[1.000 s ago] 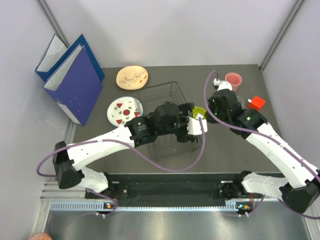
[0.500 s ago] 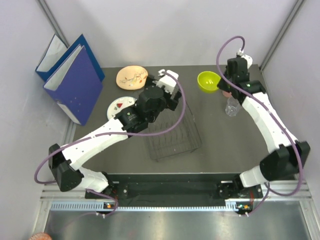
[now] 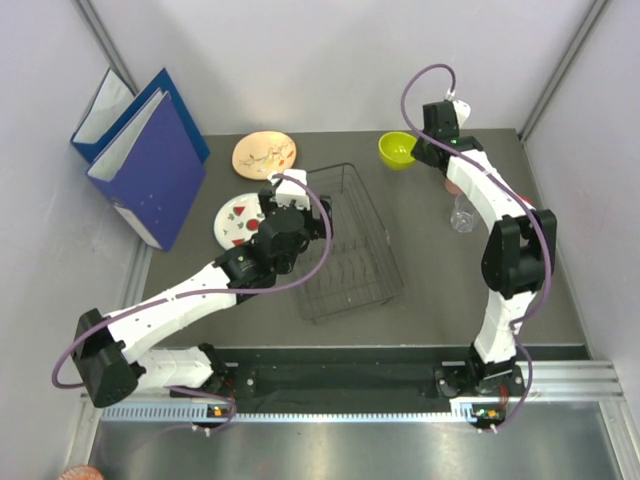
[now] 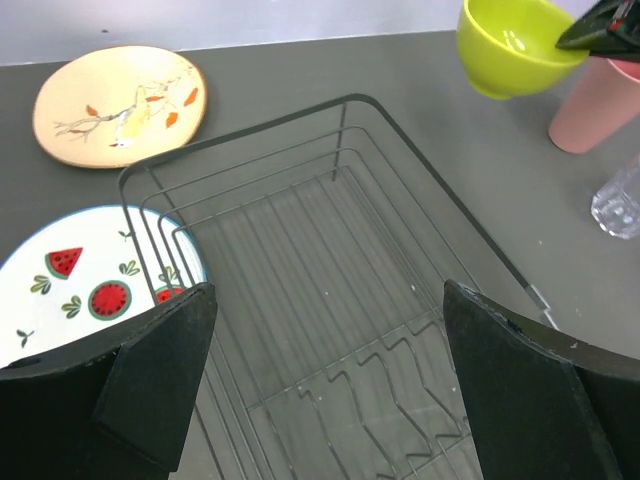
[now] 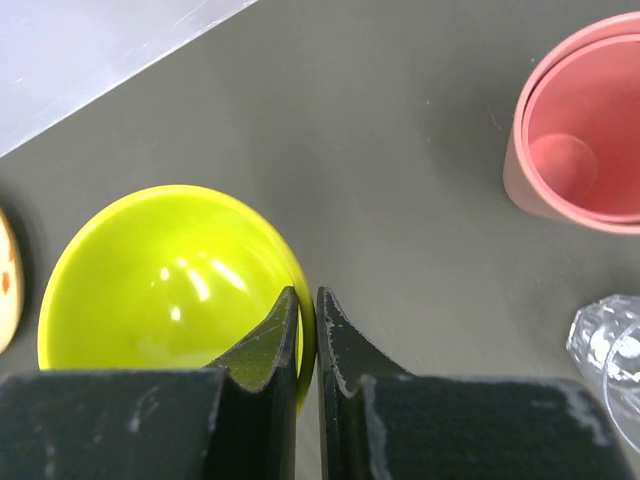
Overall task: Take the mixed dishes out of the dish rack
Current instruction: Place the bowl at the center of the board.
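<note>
My right gripper (image 5: 308, 297) is shut on the rim of the lime-yellow bowl (image 5: 165, 270), holding it at the back of the table (image 3: 397, 150). The pink cups (image 5: 585, 125) stand stacked right of it, and the clear glass (image 3: 462, 214) stands in front of them. My left gripper (image 4: 325, 330) is open and empty over the black wire dish rack (image 4: 340, 290), which holds no dishes. The tan patterned plate (image 3: 265, 154) and the white fruit-print plate (image 3: 240, 218) lie on the table left of the rack.
A blue ring binder (image 3: 150, 160) stands open at the far left against the wall. The grey side walls close in at left and right.
My right gripper carried the bowl to the back of the table. My left gripper moved over the rack toward its far left corner, still open.
</note>
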{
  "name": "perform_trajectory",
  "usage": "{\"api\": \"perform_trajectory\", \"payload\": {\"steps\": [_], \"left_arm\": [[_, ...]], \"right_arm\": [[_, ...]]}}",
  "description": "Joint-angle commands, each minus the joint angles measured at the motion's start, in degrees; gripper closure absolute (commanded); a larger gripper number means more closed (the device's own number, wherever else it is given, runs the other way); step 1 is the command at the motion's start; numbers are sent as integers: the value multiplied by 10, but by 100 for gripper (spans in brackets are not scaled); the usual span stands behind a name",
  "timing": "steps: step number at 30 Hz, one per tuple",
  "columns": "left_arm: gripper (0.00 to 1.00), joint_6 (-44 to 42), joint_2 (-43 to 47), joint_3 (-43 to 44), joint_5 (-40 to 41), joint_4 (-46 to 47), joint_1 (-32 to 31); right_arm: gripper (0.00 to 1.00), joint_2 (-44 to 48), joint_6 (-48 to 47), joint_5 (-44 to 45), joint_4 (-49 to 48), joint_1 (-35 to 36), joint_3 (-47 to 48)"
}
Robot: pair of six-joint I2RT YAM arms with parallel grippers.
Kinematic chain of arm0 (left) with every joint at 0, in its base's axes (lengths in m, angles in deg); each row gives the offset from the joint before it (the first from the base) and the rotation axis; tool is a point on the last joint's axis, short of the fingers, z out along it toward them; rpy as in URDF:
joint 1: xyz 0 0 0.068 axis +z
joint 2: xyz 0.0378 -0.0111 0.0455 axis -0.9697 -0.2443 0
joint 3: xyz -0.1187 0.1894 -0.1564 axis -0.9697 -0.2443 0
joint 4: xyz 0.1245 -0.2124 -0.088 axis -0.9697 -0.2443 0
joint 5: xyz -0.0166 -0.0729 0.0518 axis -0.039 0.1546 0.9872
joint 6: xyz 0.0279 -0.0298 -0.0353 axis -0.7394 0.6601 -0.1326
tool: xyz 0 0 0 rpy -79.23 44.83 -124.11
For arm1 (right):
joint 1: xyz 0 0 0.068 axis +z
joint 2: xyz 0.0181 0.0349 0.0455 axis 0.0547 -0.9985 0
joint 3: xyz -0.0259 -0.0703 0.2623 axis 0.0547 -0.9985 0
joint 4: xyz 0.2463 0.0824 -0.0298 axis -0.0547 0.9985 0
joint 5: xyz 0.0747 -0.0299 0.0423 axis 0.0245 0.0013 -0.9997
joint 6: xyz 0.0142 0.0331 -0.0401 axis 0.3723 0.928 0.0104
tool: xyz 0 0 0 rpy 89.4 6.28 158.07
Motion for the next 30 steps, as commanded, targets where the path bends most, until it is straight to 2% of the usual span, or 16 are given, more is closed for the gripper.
{"api": "perform_trajectory", "payload": {"steps": [1, 8, 21, 23, 27, 30], "left_arm": [[1, 17, 26, -31, 46, 61, 2], [1, 22, 23, -48, 59, 61, 2], [1, 68, -3, -53, 47, 30, 2], [1, 73, -2, -53, 40, 13, 3], [1, 81, -1, -52, 44, 1, 3], [1, 84, 3, -53, 44, 0, 3]], "right_arm": [[100, -39, 15, 59, -29, 0, 58], [100, -124, 38, 64, -3, 3, 94], [100, -168, 19, 38, -22, 13, 78], [97, -172, 19, 38, -17, 13, 77], [82, -168, 17, 33, -15, 9, 66], [75, -157, 18, 30, -19, 9, 59]]}}
